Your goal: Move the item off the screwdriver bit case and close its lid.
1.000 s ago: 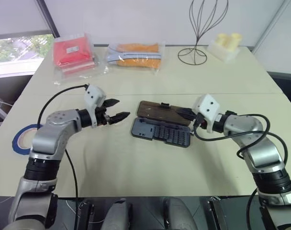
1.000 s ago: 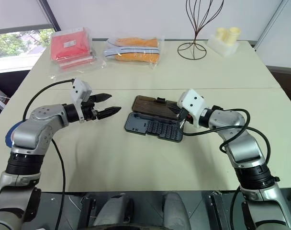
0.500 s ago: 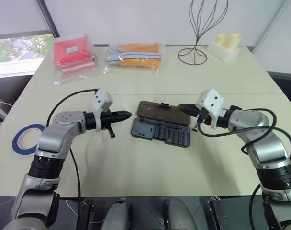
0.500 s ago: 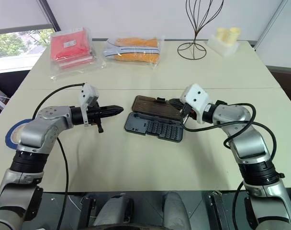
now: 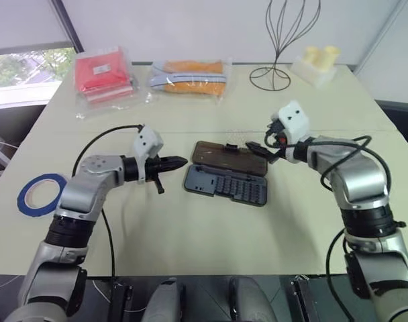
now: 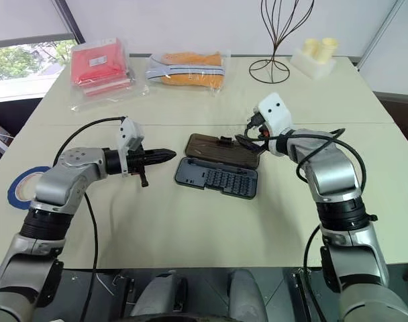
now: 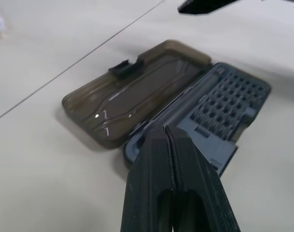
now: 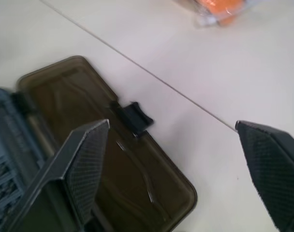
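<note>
- The flat rectangular dark grey plastic screwdriver bit case (image 5: 226,185) is lying open near the middle of the pale tabletop (image 5: 190,235), its rows of small bits facing up.
- The smoky brown see-through lid (image 5: 229,158) with its small black latch tab is resting flat on the table on the far side of the case, joined to it along one long edge.
- The left gripper (image 5: 177,162) is hovering just to the left of the case, its two black fingers pressed together on nothing and pointing at the case's left end.
- The right gripper (image 5: 259,149) is hanging over the right far corner of the lid, its fingers spread wide apart and empty.
- The blue ring-shaped roll of tape (image 5: 41,194) with a pale core is lying flat well to the left of the case, near the table's left edge.
- Far beyond the case, a red packet in clear wrap (image 5: 102,76), an orange packet (image 5: 189,76), a black wire stand (image 5: 284,40) and a cream block (image 5: 315,64) are sitting along the back.
</note>
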Controlling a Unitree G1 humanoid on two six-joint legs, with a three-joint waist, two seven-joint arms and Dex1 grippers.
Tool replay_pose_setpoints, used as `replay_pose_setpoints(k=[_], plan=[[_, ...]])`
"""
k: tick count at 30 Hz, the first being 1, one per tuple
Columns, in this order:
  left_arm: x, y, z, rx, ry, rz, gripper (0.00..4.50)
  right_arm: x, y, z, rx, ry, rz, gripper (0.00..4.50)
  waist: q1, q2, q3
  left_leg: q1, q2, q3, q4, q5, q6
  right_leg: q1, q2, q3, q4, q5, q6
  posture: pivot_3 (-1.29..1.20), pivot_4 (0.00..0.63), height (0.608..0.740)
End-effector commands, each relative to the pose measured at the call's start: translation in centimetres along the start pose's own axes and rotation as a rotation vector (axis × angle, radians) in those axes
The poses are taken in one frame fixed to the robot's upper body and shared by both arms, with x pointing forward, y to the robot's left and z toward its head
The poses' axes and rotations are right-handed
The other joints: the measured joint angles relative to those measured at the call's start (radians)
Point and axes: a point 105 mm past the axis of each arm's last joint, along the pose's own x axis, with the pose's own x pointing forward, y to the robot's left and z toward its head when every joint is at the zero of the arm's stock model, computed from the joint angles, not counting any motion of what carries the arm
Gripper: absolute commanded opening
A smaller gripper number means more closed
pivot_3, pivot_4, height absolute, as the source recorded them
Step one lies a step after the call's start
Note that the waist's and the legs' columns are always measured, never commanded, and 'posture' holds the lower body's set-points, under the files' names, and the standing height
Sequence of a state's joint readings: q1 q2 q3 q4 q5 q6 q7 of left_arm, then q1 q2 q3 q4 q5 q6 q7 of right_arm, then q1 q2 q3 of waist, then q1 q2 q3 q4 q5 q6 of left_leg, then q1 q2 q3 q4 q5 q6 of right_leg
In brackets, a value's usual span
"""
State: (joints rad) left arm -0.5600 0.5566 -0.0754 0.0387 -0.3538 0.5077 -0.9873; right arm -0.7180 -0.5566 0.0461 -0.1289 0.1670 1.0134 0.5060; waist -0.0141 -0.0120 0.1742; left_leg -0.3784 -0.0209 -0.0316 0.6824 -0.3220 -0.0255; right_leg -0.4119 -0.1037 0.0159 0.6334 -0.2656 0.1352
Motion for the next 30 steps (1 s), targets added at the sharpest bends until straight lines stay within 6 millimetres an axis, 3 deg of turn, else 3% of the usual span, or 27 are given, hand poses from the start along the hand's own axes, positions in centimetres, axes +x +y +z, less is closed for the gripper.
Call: replay_pose_setpoints(k=[1,8,11,19,21,28,30], plan=[[0.3,0.3,1.5,0.056,-0.039,0.015,0.00,0.1,-1.0,0.0,0.052,0.079,-0.108,4.48,0.000,0.000,0.000,-0.001,0.000,0.000,0.000,0.000,0.000,-0.001,0.000,0.000,0.000,0.000,0.000,0.00,0.150,0.740],[0.7,0.4,1.5,0.057,-0.052,0.026,0.00,0.3,-2.1,-3.3,0.252,0.314,-0.236,4.48,-0.002,0.000,0.000,-0.005,0.000,0.000,0.001,0.000,-0.001,-0.005,0.000,0.000,0.003,0.000,0.000,0.00,0.150,0.740],[0.8,0.3,1.4,0.061,-0.049,0.025,0.00,0.2,-1.8,-4.0,0.274,0.353,-0.240,4.48,-0.005,0.000,0.000,-0.012,-0.001,0.001,0.002,0.001,-0.002,-0.016,-0.001,0.000,0.012,0.000,0.000,0.00,0.150,0.740],[0.8,0.2,1.3,0.066,-0.046,0.027,0.00,0.1,-1.3,-5.6,0.346,0.436,-0.260,4.48,-0.010,0.000,0.000,-0.012,-0.001,0.001,0.002,0.002,-0.002,-0.018,-0.001,0.000,0.014,0.000,0.000,0.00,0.150,0.740],[0.8,0.3,1.2,0.067,-0.045,0.030,0.00,0.2,-1.3,-5.7,0.353,0.439,-0.259,3.67,-0.010,0.000,0.000,-0.012,-0.001,0.001,0.002,0.002,-0.002,-0.018,-0.001,0.000,0.014,0.000,0.000,0.00,0.150,0.740],[0.5,0.3,1.1,0.069,-0.040,0.040,0.00,0.7,-0.6,-5.5,0.358,0.445,-0.227,0.07,-0.004,0.000,0.000,-0.012,-0.001,0.001,0.002,0.002,-0.002,-0.017,-0.001,0.000,0.014,0.000,0.000,0.00,0.150,0.740],[0.4,0.4,1.1,0.070,-0.040,0.046,0.00,0.9,-0.4,-5.6,0.358,0.454,-0.218,0.02,-0.003,0.000,0.000,-0.012,-0.001,0.001,0.002,0.002,-0.002,-0.017,-0.001,0.000,0.014,0.000,0.000,0.00,0.150,0.740]])
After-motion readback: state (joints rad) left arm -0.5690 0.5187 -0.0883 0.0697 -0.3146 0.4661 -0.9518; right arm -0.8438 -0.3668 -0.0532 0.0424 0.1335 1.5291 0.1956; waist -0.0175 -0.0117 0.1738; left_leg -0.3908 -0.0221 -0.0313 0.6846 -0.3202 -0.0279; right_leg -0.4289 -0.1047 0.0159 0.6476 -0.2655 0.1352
